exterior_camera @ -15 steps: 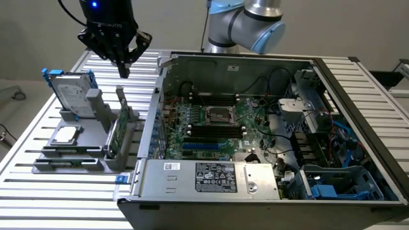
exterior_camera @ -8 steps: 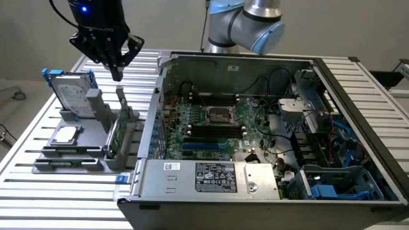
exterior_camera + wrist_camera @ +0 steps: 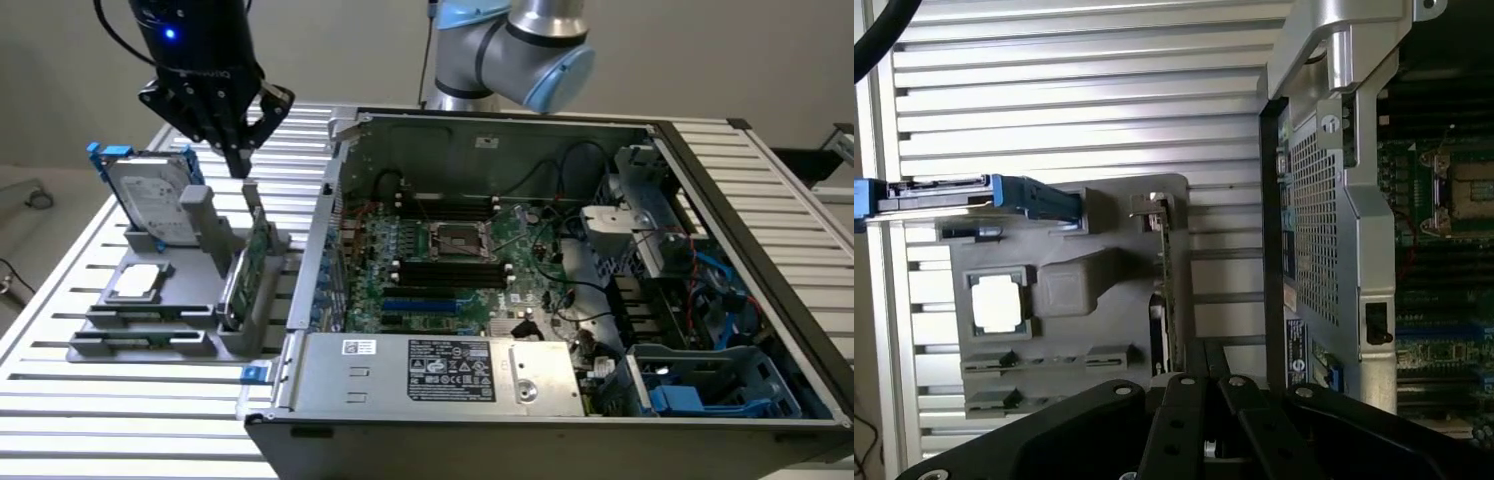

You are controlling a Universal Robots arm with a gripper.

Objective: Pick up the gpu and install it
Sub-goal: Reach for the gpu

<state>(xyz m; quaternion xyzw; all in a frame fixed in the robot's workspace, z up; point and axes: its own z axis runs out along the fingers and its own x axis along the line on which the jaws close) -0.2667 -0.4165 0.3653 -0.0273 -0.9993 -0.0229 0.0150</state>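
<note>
The hand (image 3: 238, 152), pinched closed and empty, hangs at the exterior view's upper left just above the gpu (image 3: 254, 258), which stands upright in its grey holder (image 3: 180, 292): it looks light, stiff and fragile, best gripped along the top edge.

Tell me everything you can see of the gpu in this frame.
The gpu is a small flat card standing on edge in a slot of the grey holder, on the slatted table at the exterior view's left of the open case. One green circuit-board face shows. The wrist view sees it edge-on, with a silver bracket at one end. Only the holder touches it. The shut gripper hangs above it, apart.
</note>
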